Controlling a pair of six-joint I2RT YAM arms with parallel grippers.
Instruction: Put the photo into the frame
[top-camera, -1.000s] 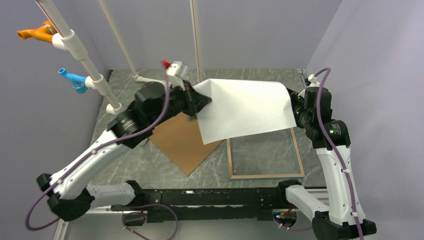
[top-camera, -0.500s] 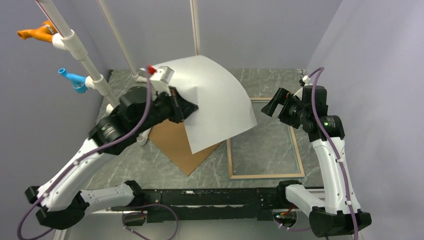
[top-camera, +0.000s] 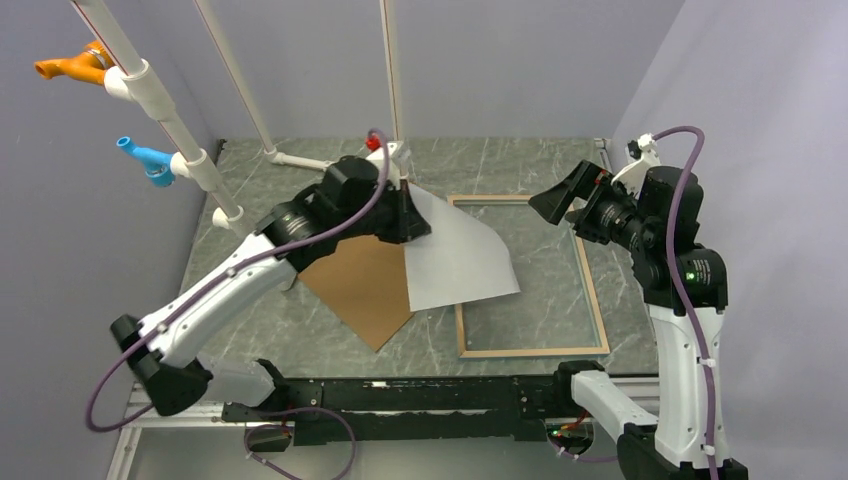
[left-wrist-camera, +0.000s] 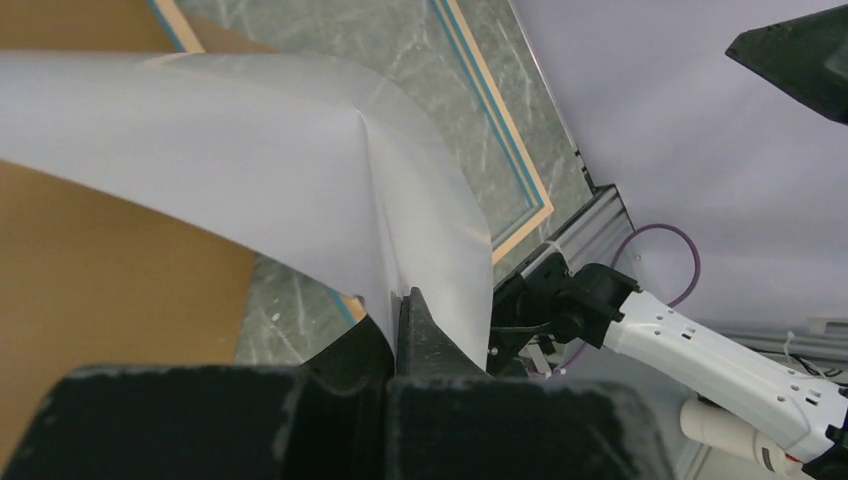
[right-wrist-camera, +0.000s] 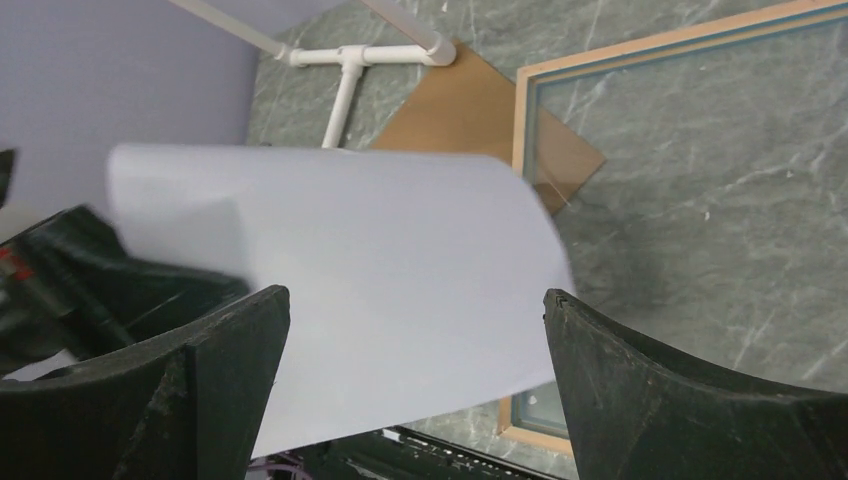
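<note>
Right now we have the left gripper (top-camera: 412, 222) clamped on the photo (top-camera: 455, 255), white side up, sagging over the frame's (top-camera: 535, 351) left rail; right gripper (top-camera: 567, 197) wide open, empty, near the table's (top-camera: 300, 330) right edge.

Photo (top-camera: 455, 255) shows its plain white back, shaded greyish where it curves. Frame (top-camera: 533, 351) is light wood with a blue inner edge. Board (top-camera: 360, 285) flat brown. Table (top-camera: 520, 160) grey-green marble, pale veins. Pipes (top-camera: 160, 105) white, orange clip (top-camera: 70, 66), blue clip (top-camera: 145, 160). Walls (top-camera: 500, 60) pale lavender-grey.
</note>
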